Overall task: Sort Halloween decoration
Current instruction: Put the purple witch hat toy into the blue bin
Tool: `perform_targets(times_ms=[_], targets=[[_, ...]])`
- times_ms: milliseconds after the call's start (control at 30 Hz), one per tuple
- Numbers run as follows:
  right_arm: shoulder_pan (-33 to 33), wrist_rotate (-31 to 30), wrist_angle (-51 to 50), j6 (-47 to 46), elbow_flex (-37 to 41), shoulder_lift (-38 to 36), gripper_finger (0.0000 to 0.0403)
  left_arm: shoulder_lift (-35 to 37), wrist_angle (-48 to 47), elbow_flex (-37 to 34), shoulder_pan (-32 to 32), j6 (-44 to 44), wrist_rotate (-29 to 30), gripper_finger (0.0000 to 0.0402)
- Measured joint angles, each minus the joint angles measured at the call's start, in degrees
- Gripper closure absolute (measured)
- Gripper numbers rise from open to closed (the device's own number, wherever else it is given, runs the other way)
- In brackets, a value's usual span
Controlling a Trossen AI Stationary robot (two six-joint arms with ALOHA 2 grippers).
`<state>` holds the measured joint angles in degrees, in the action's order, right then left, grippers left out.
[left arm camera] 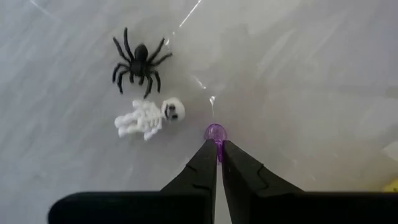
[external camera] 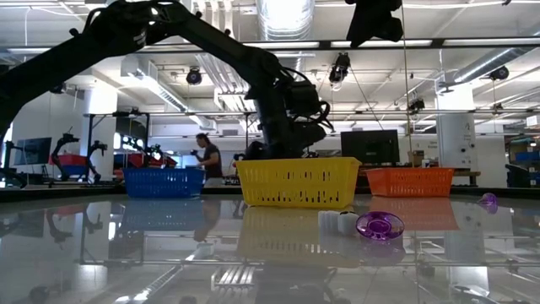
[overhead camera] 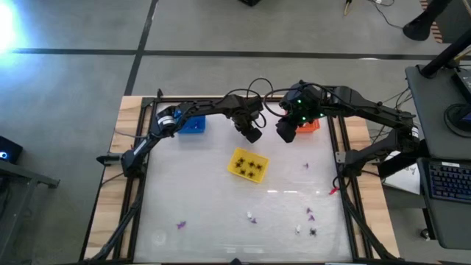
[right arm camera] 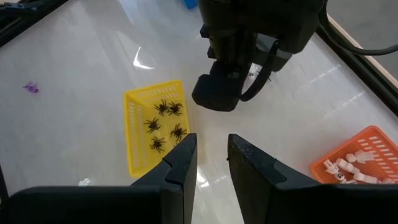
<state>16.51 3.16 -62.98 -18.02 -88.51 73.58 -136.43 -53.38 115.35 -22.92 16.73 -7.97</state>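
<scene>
My left gripper (left arm camera: 216,148) points steeply down at the table behind the yellow basket (overhead camera: 247,165) and is shut on a small purple bit (left arm camera: 216,132). Beside it on the table lie a black spider (left arm camera: 138,60) and a white skeleton piece (left arm camera: 149,118). The yellow basket (right arm camera: 155,130) holds several black spiders. My right gripper (right arm camera: 211,155) hangs open and high above the table near the orange basket (overhead camera: 307,125), with nothing between its fingers. More purple, white and black pieces (overhead camera: 310,215) lie scattered near the table's front edge. My left gripper pinches the purple bit between its two fingertips (left arm camera: 208,155); the bit's rounded end (left arm camera: 216,130) sticks out past them. The fingers come from above, slanting steeply down. Whether the bit rests on the table or is raised off it, I cannot tell.
A blue basket (overhead camera: 193,124) stands at the far left. The orange basket (right arm camera: 360,158) at the far right holds white pieces. A purple piece (external camera: 380,225) and a white piece (external camera: 337,221) lie in front of the yellow basket (external camera: 297,181). Black frame rails (overhead camera: 140,184) border the table.
</scene>
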Motion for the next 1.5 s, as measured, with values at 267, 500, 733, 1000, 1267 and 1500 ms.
perform_targets(times_ms=[267, 500, 733, 1000, 1267, 1500], targets=[[0.0, 0.0, 0.0, 0.4, 0.0, 0.0, 0.0321, 3.1, -3.7, 0.0, 0.0, -2.6, -0.5, 0.0401], [0.0, -0.1, 0.0, 1.7, 0.0, 0.0, 0.0321, 7.6, -7.8, 0.0, 0.0, -6.3, -0.2, 0.0401], [0.0, -0.1, -0.2, 2.3, 0.0, 0.0, 0.0321, 12.8, -13.7, 0.0, -0.2, -10.9, 5.3, 0.0401], [0.0, -0.1, -0.4, 2.3, 0.0, 0.0, 0.0321, 16.8, -19.1, 0.0, -1.4, -14.5, 7.9, 0.0402], [0.0, -0.1, -1.3, 2.2, 0.0, 0.1, 0.0321, 18.9, -26.0, 0.0, -3.4, -18.0, 10.6, 0.0402], [0.0, -0.1, -1.3, 2.7, 0.1, 0.1, 0.0321, 21.1, -27.1, -4.0, -6.1, -20.2, 10.6, 0.0402]])
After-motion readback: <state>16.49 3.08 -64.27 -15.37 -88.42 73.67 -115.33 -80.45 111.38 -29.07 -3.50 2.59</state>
